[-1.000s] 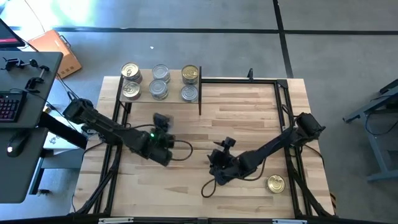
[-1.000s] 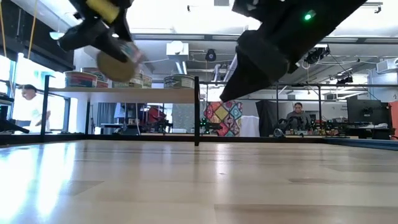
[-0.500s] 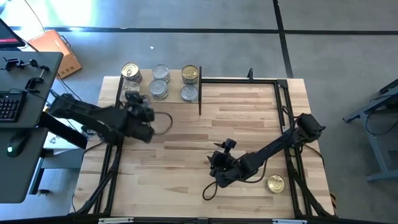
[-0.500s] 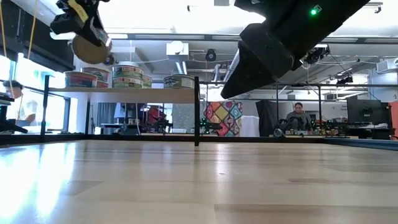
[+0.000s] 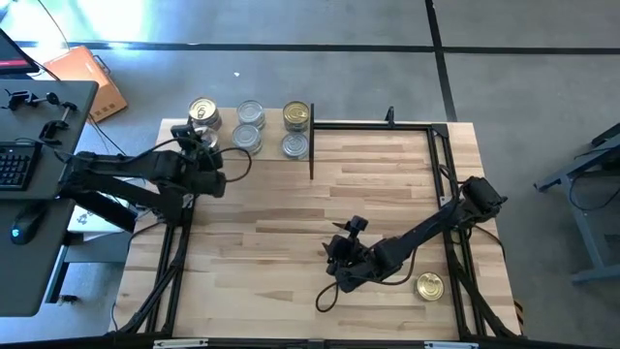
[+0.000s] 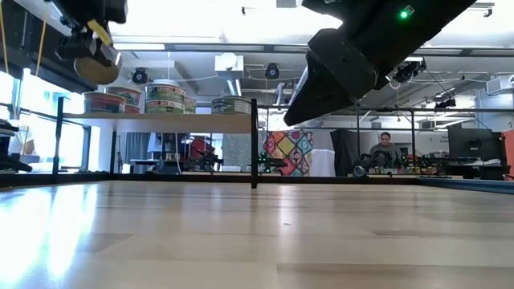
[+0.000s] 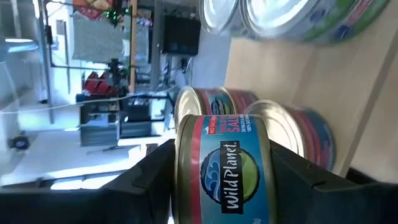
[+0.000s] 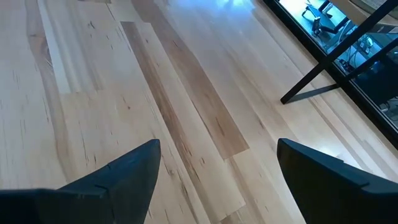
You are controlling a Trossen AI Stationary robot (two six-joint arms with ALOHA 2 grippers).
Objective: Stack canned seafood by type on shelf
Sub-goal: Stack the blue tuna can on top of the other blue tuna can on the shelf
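The shelf (image 5: 271, 155) stands at the table's far left and bears gold-topped tins (image 5: 202, 112) (image 5: 296, 116) and silver-topped tins (image 5: 250, 113) (image 5: 295, 145), some of them stacked. My left gripper (image 5: 199, 145) hovers over the shelf's near left end, shut on a tin with a blue, green and red label (image 7: 224, 168). In the low view this tin (image 6: 96, 68) hangs above the shelf's tins (image 6: 104, 102). My right gripper (image 5: 337, 254) stands open over bare wood at the table's middle right (image 8: 217, 174). One gold-topped tin (image 5: 429, 286) lies on the table to its right and nearer the front. My left gripper pinches the labelled tin between its two fingers (image 7: 149, 180), which lie on the tin's two flat ends (image 7: 180, 168), the labelled wall facing the wrist camera. The fingers come almost level from the table's left side. The tin is lifted clear, above another tin (image 7: 298, 137) on the shelf.
A black frame (image 5: 387, 124) runs along the table's far and right edges. The shelf's black upright (image 5: 311, 155) marks its right end. Bare wood lies between the shelf and my right arm. A desk with a keyboard (image 5: 15, 165) stands left of the table.
My left gripper has carried the tin from the table's middle toward the far left, rising, and now stands over the shelf's near left end. It has also rolled somewhat. The tin has stayed in its hold.
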